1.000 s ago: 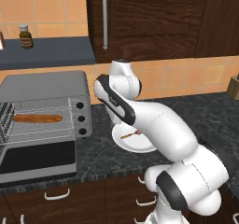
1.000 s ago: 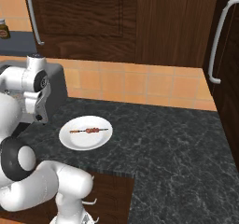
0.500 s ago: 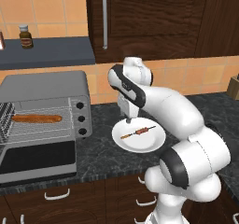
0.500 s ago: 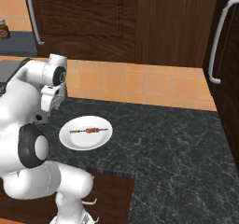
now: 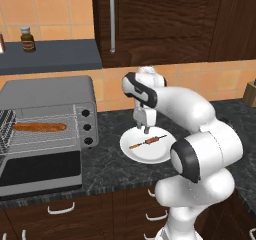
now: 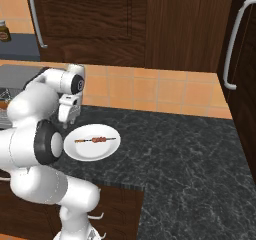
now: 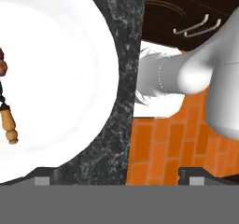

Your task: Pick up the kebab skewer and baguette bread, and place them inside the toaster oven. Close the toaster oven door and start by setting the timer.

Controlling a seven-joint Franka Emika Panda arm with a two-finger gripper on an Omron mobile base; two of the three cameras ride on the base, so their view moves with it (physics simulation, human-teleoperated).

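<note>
The grey toaster oven (image 5: 47,91) stands at the counter's left with its dark glass door (image 5: 40,170) folded down open. The orange-brown baguette bread (image 5: 40,127) lies on the wire rack inside. To the oven's right, the kebab skewer (image 5: 148,141) (image 6: 95,140) rests across a white plate (image 5: 157,155) (image 6: 82,151). My gripper (image 5: 145,128) (image 6: 67,120) points down just above the plate's back-left rim, a short way from the skewer. In the hand view the gripper (image 7: 117,178) is open and holds nothing, with the plate (image 7: 70,78) and the skewer's wooden end (image 7: 8,122) at the left.
Three black knobs (image 5: 87,127) run down the oven's right side. A blue-grey shelf (image 5: 55,54) above the oven carries a small bottle (image 5: 28,39). A tan box (image 5: 250,94) stands at the counter's far right. Dark cabinets with long handles (image 5: 111,19) hang behind.
The arm has swung right, away from the oven mouth, and now holds the gripper over the plate's rim. The baguette stays on the rack and the skewer has not moved.
</note>
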